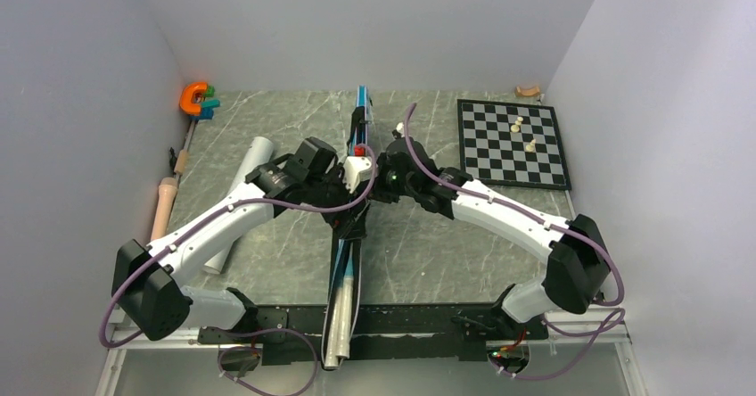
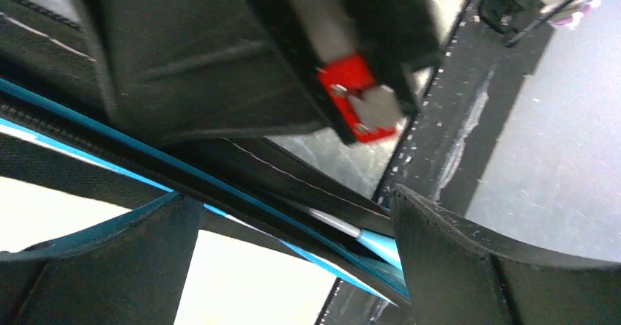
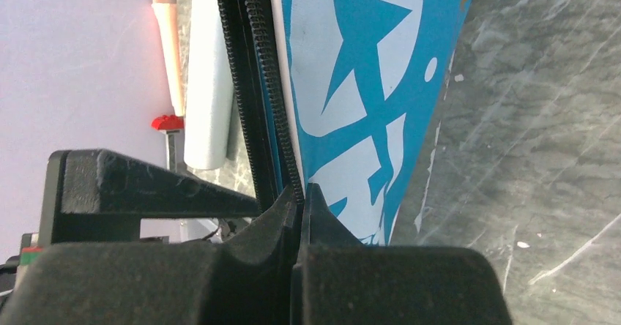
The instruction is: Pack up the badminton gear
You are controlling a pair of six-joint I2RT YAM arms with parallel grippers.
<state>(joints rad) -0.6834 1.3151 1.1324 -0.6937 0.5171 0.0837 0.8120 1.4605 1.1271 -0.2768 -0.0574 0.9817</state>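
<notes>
The blue "SPORT" bag stands on edge down the table's middle. White racket handles stick out of its near end. My right gripper is shut on the bag's black zipper edge, jaws pinched together; the blue and white print shows beside them. My left gripper is open, its fingers wide apart on either side of the bag's black edge and a light-blue racket frame. The white tube lies at the left and shows in the right wrist view. No shuttlecock is in view.
An orange clamp sits at the back left. A peach wooden stick lies along the left edge. The chessboard with a few pieces is at the back right, and a small wooden piece lies behind it.
</notes>
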